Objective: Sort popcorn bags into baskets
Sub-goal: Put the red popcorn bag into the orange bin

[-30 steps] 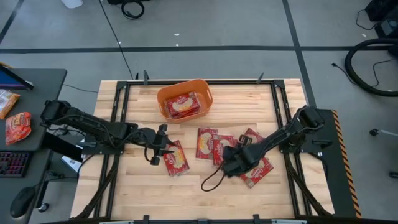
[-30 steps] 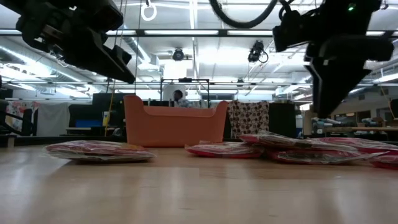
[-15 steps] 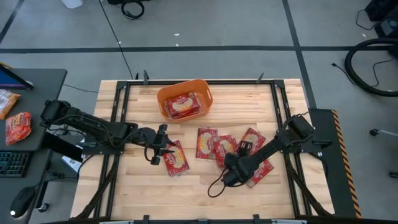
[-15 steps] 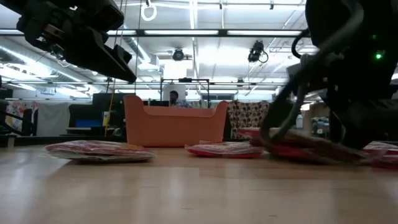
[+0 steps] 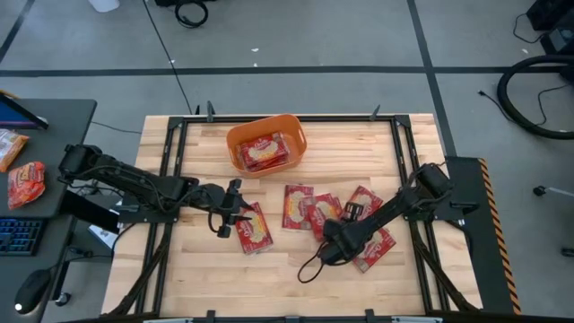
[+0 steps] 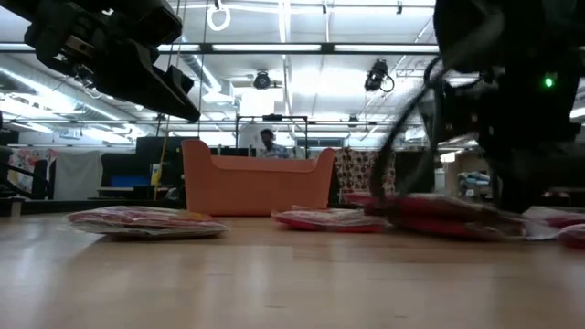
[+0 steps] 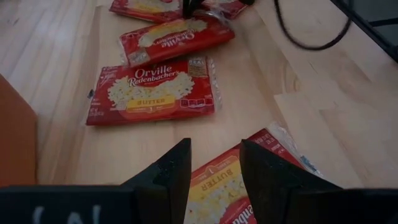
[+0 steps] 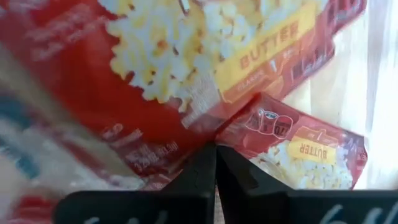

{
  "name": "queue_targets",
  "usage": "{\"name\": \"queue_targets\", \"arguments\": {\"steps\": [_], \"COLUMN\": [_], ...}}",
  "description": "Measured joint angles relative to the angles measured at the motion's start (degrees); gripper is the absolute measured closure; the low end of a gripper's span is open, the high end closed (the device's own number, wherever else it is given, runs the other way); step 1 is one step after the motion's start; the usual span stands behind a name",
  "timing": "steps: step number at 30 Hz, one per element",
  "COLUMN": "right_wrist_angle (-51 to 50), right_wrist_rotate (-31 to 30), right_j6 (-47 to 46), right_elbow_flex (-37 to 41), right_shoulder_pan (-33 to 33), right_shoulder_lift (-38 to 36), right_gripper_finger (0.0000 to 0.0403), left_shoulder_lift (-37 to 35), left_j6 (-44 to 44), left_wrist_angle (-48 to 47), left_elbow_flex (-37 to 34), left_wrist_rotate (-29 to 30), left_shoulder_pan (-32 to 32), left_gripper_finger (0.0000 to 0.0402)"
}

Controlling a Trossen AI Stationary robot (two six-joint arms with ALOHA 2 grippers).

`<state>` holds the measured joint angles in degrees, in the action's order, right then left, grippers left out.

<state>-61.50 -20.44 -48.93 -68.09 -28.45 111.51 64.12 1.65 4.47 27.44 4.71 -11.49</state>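
The orange basket (image 5: pixel 266 126) stands at the table's far middle with a small stack of red popcorn bags (image 5: pixel 265 151) inside; it also shows in the low view (image 6: pixel 258 181). One bag (image 5: pixel 254 228) lies flat at the near left. My left gripper (image 5: pixel 235 208) hovers open above that bag's far end (image 7: pixel 249 186). Several bags (image 5: pixel 297 205) lie overlapping right of centre. My right gripper (image 5: pixel 330 240) is down at the near end of this pile, shut on one bag (image 8: pixel 186 68). My right gripper has its two fingers closed on a popcorn bag's red-and-white edge (image 8: pixel 186 158), coming from above and slanting down. The fingers hide the place of contact. The bag lies on the other bags of the pile (image 6: pixel 448 219).
Black frame rails (image 5: pixel 170 170) run along the table's left, right and far sides. A loose black cable (image 5: pixel 309 265) loops on the wood near my right gripper. Two more red packets (image 5: pixel 25 179) lie on a desk left of the table. A person (image 6: pixel 267 142) shows behind the basket.
My right gripper has come down from above the pile onto the bags, shifting a little toward the table's near edge. My left gripper and the other bags have stayed where they were.
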Motion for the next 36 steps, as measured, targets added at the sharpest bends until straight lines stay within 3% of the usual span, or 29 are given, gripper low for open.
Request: {"name": "queue_targets", "arguments": {"steps": [13, 22, 36], "right_wrist_angle": [2.8, 20.4, 43.3], "right_wrist_rotate": [-5.5, -7.0, -6.3], "right_j6": [-0.1, 10.9, 24.1], "right_elbow_flex": [-0.1, -0.1, -0.1], "right_shoulder_pan": [2.6, 9.8, 21.1], "right_shoulder_lift": [-12.7, -17.9, -24.7], "right_gripper_finger": [0.0398, 0.0400, 0.0400], "left_shoulder_lift": [0.0, 0.0, -8.0], "left_j6": [1.9, 1.7, -1.0], "left_wrist_angle": [2.4, 2.6, -7.9], "left_elbow_flex": [0.0, 0.0, 1.3], "left_wrist_rotate": [0.1, 5.7, 5.5], "left_shoulder_pan": [0.0, 0.0, -0.8], "left_gripper_finger": [0.0259, 0.0259, 0.0260]}}
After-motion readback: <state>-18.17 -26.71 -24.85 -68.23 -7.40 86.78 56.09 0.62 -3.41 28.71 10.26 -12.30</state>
